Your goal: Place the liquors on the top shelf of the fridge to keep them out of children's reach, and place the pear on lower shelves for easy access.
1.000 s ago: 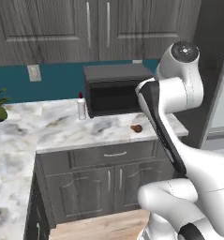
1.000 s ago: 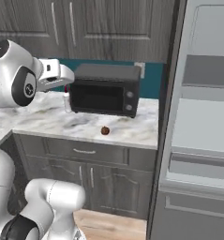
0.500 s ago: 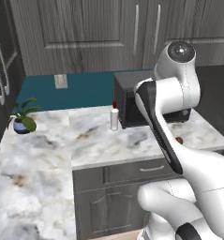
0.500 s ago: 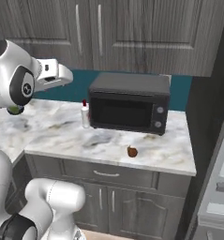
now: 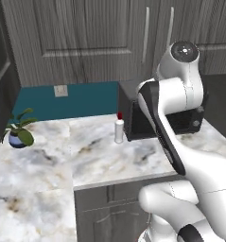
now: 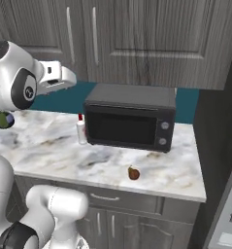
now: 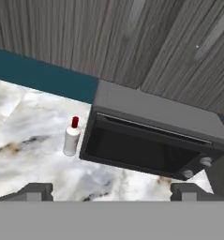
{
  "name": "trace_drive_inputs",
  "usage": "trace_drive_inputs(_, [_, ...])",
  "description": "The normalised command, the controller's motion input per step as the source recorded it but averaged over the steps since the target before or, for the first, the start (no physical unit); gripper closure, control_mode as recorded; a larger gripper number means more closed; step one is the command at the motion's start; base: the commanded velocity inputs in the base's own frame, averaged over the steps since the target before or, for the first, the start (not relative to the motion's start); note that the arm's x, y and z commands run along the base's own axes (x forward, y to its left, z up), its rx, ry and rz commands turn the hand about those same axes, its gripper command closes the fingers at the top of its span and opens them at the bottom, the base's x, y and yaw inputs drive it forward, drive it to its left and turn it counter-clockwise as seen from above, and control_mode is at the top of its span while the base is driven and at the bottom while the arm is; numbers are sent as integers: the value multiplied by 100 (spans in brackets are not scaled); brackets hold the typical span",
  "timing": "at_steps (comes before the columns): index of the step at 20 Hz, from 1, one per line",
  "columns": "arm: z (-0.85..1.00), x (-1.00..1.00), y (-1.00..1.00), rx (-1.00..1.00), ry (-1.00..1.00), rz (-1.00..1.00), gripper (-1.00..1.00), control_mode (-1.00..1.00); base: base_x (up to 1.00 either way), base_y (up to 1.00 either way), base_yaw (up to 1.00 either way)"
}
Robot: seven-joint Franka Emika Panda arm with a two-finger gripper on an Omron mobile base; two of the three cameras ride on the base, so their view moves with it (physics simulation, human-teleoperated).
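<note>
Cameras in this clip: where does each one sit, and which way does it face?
Left base view: behind the arm's left, looking down at the marble counter; the white arm fills the right.
Right base view: behind the arm's right, facing the microwave and pear; arm at left.
Hand view: on the hand, looking along the open gripper at the microwave.
All three share the white bottle beside the microwave.

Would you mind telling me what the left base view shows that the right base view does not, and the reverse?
Left base view alone: a wall outlet. Right base view alone: the pear on the counter in front of the microwave. Both share the white bottle with the red cap standing beside the microwave, and the marble counter.
</note>
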Motion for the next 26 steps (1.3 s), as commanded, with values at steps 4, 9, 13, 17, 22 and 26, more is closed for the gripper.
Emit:
trace_drive_inputs(4, [0,0,0,0,0,0,-100,100,45,0,0])
trace_drive_inputs(9, [0,0,0,0,0,0,-100,100,25,-3,-1])
trace_drive_inputs(13, [-26,2,-30,0,11,-5,-100,-100,0,0,0])
trace_drive_inputs(17, [-33,0,-46,0,20,-5,-100,-100,0,0,0])
trace_drive_inputs(22, [-49,0,-45,0,21,-4,-100,-100,0,0,0])
trace_drive_inputs(26, [-71,0,-60,0,17,-2,-100,-100,0,0,0])
